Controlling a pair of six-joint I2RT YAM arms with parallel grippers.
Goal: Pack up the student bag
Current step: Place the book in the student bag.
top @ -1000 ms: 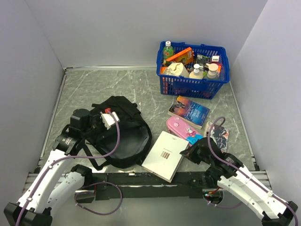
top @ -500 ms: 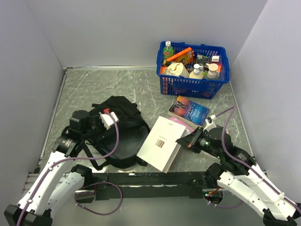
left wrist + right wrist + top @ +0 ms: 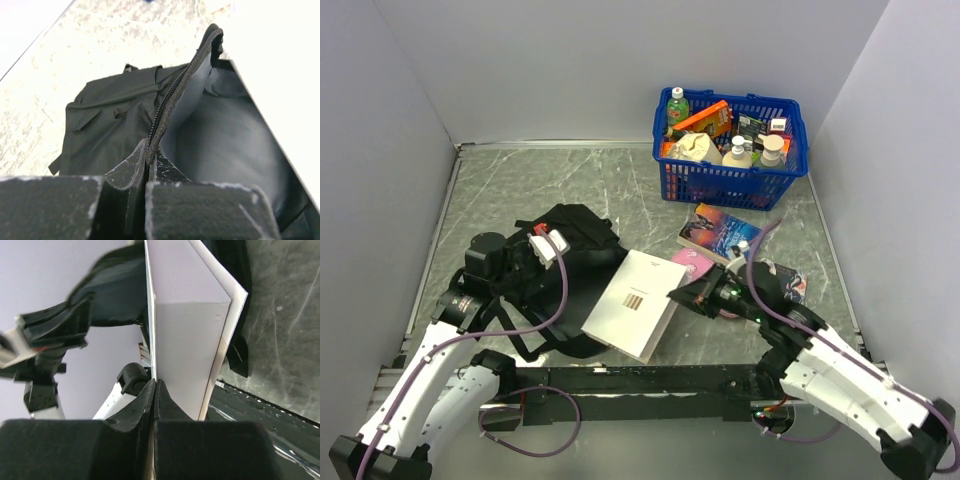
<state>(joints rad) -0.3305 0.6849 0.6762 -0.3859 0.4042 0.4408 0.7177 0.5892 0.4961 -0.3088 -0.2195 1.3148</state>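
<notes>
Moved since a second ago: white book, carried leftward by the right arm from beside the pink case to the right edge of the bag, which it now overlaps.

Item: bag. Location: left half of the table, just ahead of the left arm, well apart from the blue basket at the far right.

Appearance: large, soft, black, slumped flat, with straps trailing toward the near edge. The zip is undone. A greyish lining is shown in the left wrist view, and the mouth is held agape.

Left claw: closed on the zip edge of the bag, which is kept raised.

Right claw: closed on one edge of the white book, which is held tilted toward the bag's opening.

Progress: judged early. Nothing is seen inside the lining. The white book has been brought to the mouth but not yet put in.

Outstanding: the white book is to be slid in. The colourful paperback and the pink case are left on the table. Whether the basket's contents are meant for the bag cannot be told.
</notes>
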